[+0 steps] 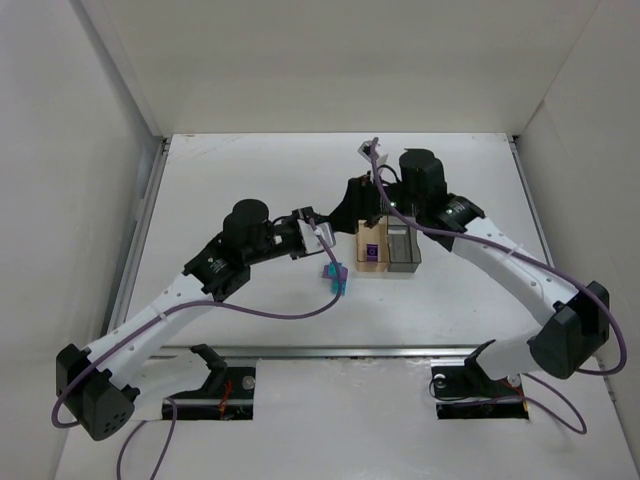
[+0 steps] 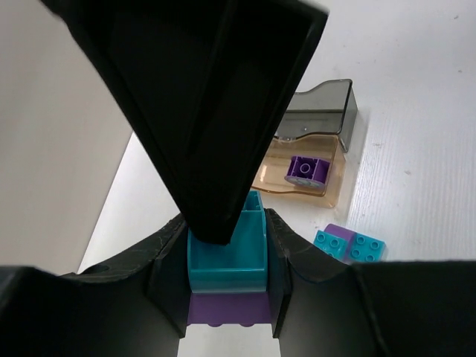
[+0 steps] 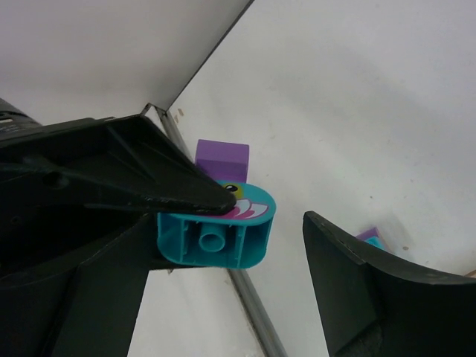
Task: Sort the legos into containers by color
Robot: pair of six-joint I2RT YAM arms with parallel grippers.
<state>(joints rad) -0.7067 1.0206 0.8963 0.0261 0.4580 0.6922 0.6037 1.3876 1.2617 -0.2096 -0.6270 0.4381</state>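
Note:
My left gripper point(image 2: 227, 249) is shut on a stack of a teal lego point(image 2: 227, 256) on a purple lego point(image 2: 227, 307). In the top view it point(image 1: 328, 258) is just left of the containers. The amber container point(image 1: 371, 247) holds one purple lego point(image 2: 307, 169). The grey container point(image 1: 403, 250) stands against its right side. More teal and purple legos point(image 2: 349, 244) lie on the table beside the amber container. My right gripper point(image 3: 268, 212) is raised, jaws apart. The rounded teal lego with a printed face point(image 3: 216, 234), joined to a purple lego point(image 3: 222, 158), is between them, held by my left gripper.
White walls close in the table on the left, back and right. A metal rail point(image 3: 256, 320) runs along the table's left edge. A purple cable point(image 1: 280, 312) trails from the left arm over the table.

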